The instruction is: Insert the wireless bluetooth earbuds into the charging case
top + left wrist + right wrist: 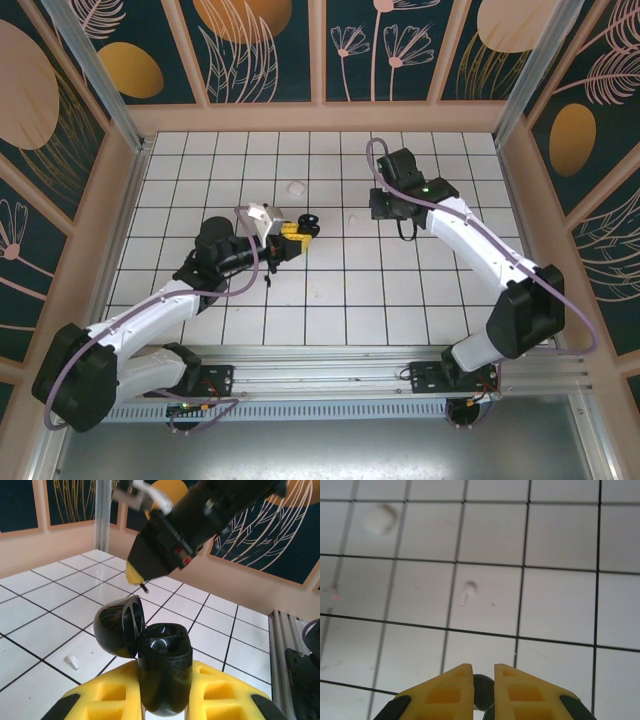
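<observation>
**Fig. 1.** Loading stage, 2 arms. I am holding the charging case (165, 680) in the left fingers (220, 692), which are clamping tight on its lower body. The case is hanging above the middle of the worktop (420, 300), a little toward the left edge. Its lid (119, 625) is standing open and the cavity is facing up.

I am carrying the right fingers (451, 687) almost closed. They are pinching a small dark rounded piece, in my judgement the black earbud (482, 692). They are hovering to the right of the case and apart from it.

1 white earbud (467, 592) is lying loose on the worktop near its centre, between the 2 arms. A rounded white lump (380, 519) is sitting nearer the far edge.

Risks from here:
- The black earbud is riding at the very fingertips, so it could be twisting or slipping out during the approach.
- A stem arriving off the socket's axis could be jamming on the rim.
- A low approach from the lid side could be knocking the lid shut.
- Pressing down hard could be rocking the case in its grip.
</observation>
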Robot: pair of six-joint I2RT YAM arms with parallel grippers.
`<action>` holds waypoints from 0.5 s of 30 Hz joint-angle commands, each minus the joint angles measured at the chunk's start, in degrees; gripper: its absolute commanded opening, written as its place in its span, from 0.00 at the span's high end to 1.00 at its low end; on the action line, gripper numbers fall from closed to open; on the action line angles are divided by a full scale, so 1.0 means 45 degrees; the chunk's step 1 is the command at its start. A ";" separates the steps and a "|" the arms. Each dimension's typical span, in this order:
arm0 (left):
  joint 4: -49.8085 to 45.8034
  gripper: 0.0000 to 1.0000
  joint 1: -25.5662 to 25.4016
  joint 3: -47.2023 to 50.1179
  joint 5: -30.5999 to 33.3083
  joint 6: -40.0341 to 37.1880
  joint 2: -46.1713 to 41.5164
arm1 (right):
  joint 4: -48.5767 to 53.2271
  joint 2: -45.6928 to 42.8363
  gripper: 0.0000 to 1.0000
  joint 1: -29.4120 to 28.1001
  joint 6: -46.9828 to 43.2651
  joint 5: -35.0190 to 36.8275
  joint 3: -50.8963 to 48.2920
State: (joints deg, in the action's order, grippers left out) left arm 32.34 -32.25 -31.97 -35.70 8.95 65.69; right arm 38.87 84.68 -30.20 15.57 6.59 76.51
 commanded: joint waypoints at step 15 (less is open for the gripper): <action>0.2309 1.00 -0.0079 -0.1153 -0.0697 0.1543 0.1630 | -0.2942 -0.2078 0.87 -0.3817 -0.0689 0.0654 0.0790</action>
State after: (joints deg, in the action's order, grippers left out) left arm 38.48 -32.25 -35.59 -37.19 14.35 72.40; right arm 30.61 77.43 -46.30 14.09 9.34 80.16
